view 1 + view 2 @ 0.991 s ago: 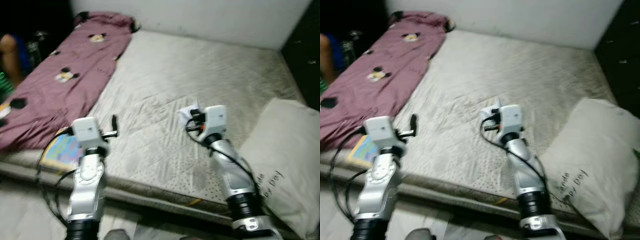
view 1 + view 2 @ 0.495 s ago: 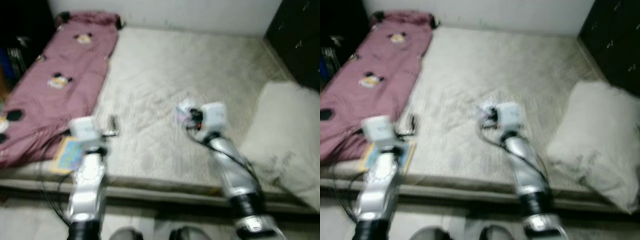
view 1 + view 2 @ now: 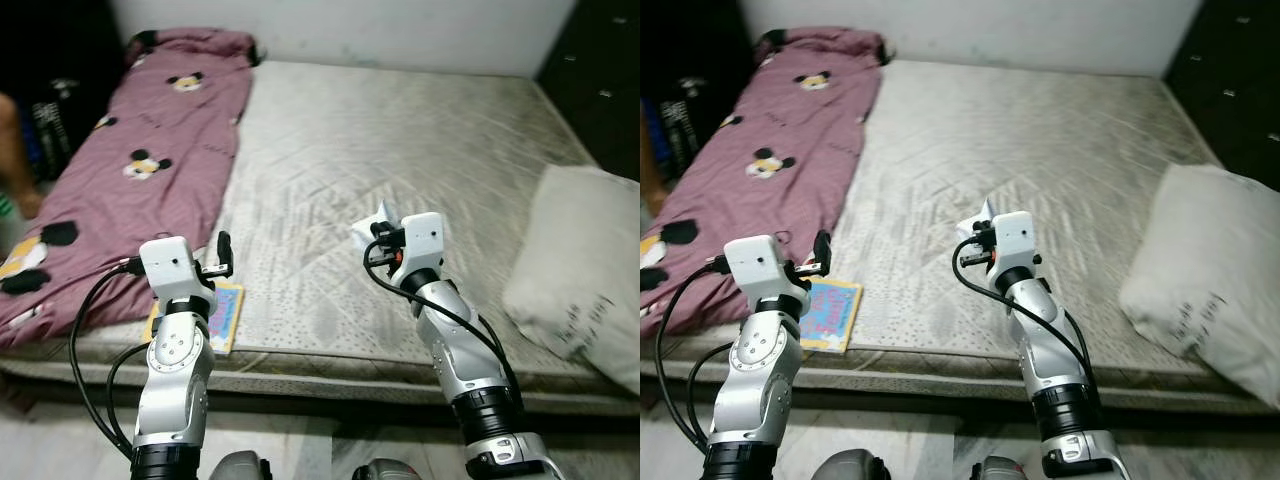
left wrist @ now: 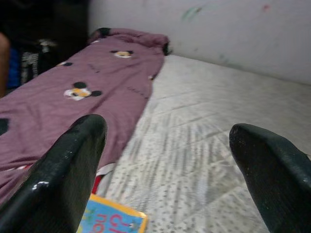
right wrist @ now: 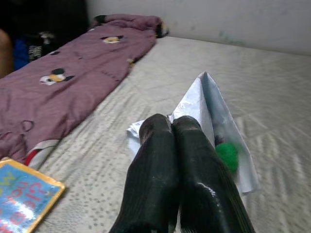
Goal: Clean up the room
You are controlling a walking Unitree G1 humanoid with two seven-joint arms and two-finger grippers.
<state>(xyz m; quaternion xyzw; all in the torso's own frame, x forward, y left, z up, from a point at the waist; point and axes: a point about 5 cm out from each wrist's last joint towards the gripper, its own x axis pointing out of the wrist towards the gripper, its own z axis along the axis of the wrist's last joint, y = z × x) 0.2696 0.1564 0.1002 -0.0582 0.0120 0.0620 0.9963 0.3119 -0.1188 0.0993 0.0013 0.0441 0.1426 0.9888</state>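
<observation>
**Right gripper holds a wrapper above the mattress, left gripper is open**

I stand at the foot edge of the mattress, a big grey-white one w/ quilted pattern, it goes up to the white wall. Along its left side lies the purple blanket w/ cartoon mouse prints, bunched at the far end near the wall. On the right side, at the near corner, rests a white pillow w/ some dark handwriting on it; I cannot read it.

On the near left edge of the mattress lies a colourful children's book, flat, its cover blue and yellow, just beside the blanket's edge.

My right gripper is over the middle-front part of the mattress. Its two fingers are pressed together on a crumpled silver-white wrapper, something green shows inside it. The wrapper is lifted, not lying on the mattress as far as I see.

My left gripper hovers above the book area, fingers wide apart, nothing betw. them.

At the far left a part of a person shows in the dark.
</observation>
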